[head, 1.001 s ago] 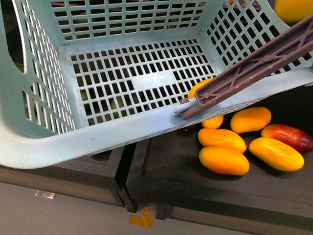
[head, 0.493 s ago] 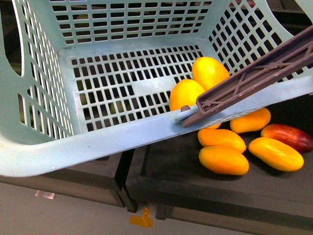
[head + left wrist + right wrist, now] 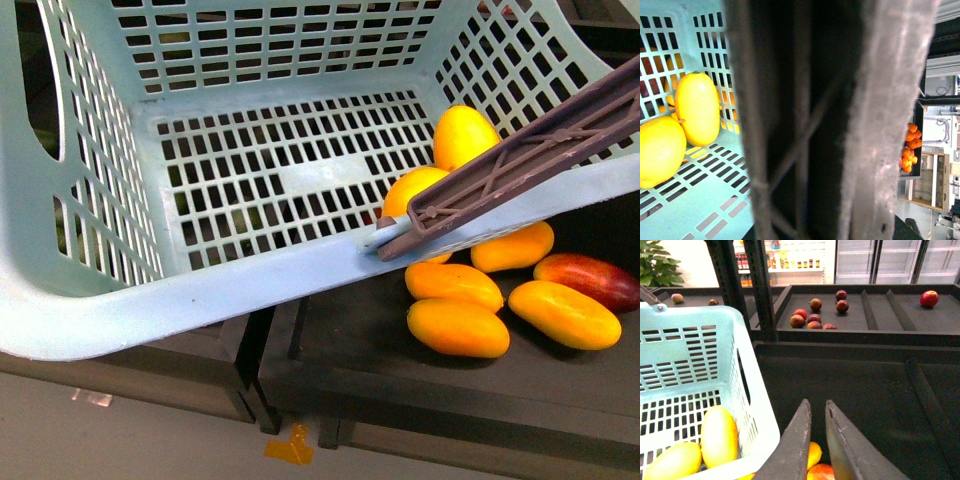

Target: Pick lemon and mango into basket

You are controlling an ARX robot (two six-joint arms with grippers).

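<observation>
Blue-green slotted plastic basket holds both yellow fruits by its right wall: plump lemon, elongated mango. Placing looks done. Right pincer empty, nearly closed, outside basket; next, retreat. Left pincer: cannot tell, brown handle blocks view.

Dark tapered jaws (ridged, bumpy-edged, matte) on right gripper

All views close — share basket interior, two fruits.
</observation>
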